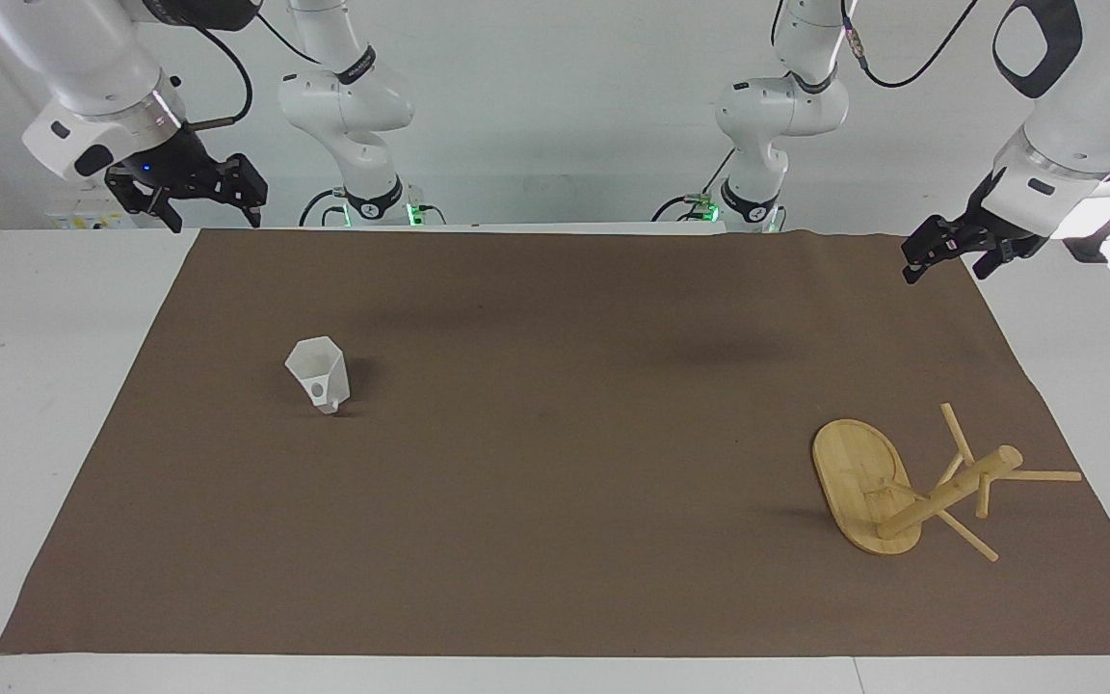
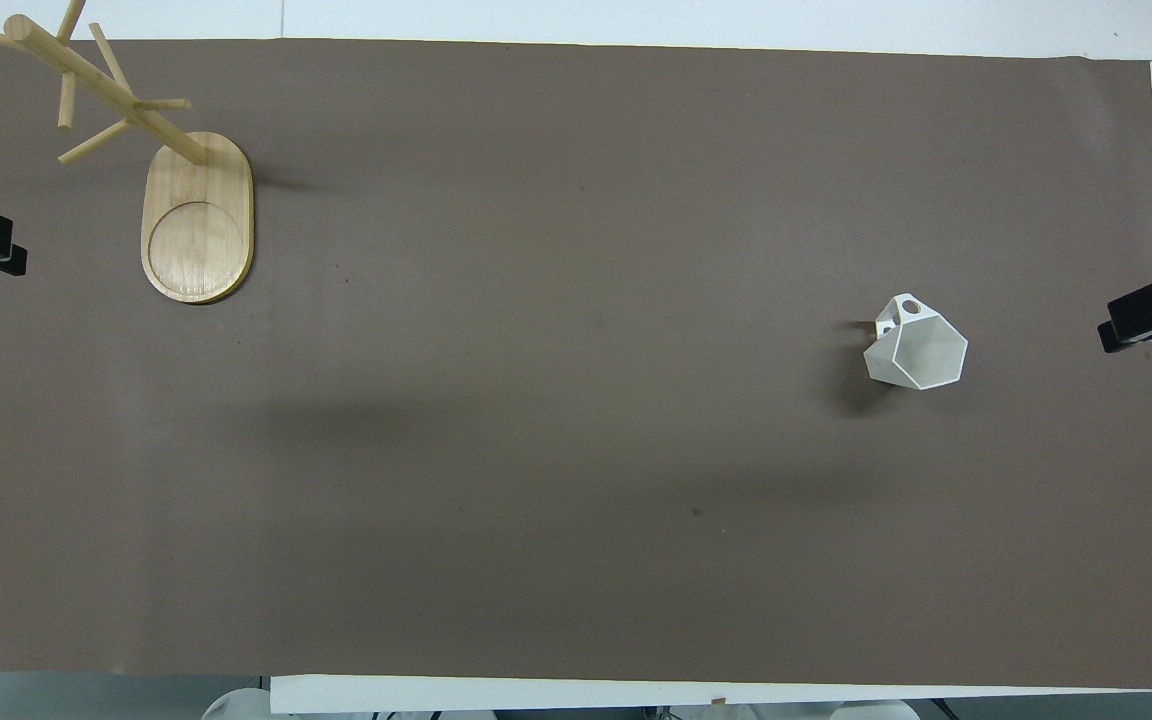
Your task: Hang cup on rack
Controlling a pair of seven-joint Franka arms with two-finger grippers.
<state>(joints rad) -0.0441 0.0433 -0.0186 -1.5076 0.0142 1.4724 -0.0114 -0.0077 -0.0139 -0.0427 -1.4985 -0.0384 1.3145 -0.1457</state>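
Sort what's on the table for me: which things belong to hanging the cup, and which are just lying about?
Belongs to the job:
- cup, upright on the mat toward the right arm's end
- rack, standing toward the left arm's end, pegs bare
- left tool and right tool, both waiting raised at the mat's ends

Just there:
- brown mat covering the table; nothing else loose

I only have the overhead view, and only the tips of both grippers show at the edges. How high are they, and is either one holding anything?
Observer: Both hang well above the table and hold nothing. The right gripper is over the mat's edge at the right arm's end, fingers open.
Operator: And the left?
Observer: The left gripper is up over the mat's edge at the left arm's end, not over the rack.
Operator: Is the cup upright?
Observer: Yes, the cup stands on its narrow base, rim up, with the handle's hole turned away from the robots.
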